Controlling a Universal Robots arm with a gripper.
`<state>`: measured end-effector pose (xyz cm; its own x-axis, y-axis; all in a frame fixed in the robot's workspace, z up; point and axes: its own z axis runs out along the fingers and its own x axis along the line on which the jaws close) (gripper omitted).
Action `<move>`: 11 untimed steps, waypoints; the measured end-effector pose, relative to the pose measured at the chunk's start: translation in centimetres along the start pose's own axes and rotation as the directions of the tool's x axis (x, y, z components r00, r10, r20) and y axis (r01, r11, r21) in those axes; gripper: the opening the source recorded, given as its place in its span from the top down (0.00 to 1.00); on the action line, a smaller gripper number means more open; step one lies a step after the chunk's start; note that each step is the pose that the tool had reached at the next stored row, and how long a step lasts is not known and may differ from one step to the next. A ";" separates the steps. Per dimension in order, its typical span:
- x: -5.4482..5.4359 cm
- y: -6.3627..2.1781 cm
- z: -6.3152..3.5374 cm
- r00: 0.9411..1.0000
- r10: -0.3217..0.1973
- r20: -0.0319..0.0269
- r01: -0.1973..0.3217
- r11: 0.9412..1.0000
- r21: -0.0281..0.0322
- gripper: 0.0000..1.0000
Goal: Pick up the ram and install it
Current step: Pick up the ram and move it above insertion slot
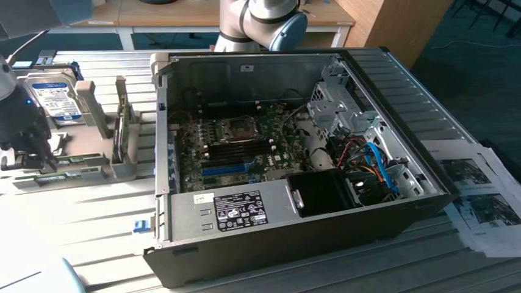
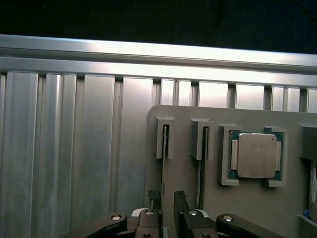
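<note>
Two ram sticks stand on edge in slots of a grey holder tray (image 2: pixel 183 178): one ram (image 2: pixel 163 148) and a second ram (image 2: pixel 201 158) beside it. My gripper (image 2: pixel 167 215) hangs just above the tray. Its dark fingers (image 2: pixel 148 218) stand a narrow gap apart, astride the line of the first stick, open and holding nothing. In the exterior view the gripper (image 1: pixel 34 160) is at the far left over the tray (image 1: pixel 82 168). The open computer case (image 1: pixel 285 159) lies in the middle, with its motherboard (image 1: pixel 236 149) exposed.
A square silver processor chip (image 2: pixel 255 156) sits in a tray pocket beside the sticks. A silver hard drive (image 1: pixel 55 97) rests at the tray's far end. The arm's base (image 1: pixel 260 24) stands behind the case. Printed sheets (image 1: pixel 480 195) lie at the exterior view's right on the ribbed metal table (image 2: pixel 74 148).
</note>
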<state>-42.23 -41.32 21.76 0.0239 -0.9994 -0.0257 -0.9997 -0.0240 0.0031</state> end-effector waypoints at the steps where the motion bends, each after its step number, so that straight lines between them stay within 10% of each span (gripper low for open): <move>1: 0.0 -0.12 0.00 1.000 0.000 0.000 0.000 1.000 0.000 0.75; 11: 0.0 -1.30 0.00 1.000 0.000 0.000 0.000 1.000 -0.002 0.75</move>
<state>-40.94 -41.31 21.76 0.0236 -0.9994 -0.0259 -0.9997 -0.0238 0.0049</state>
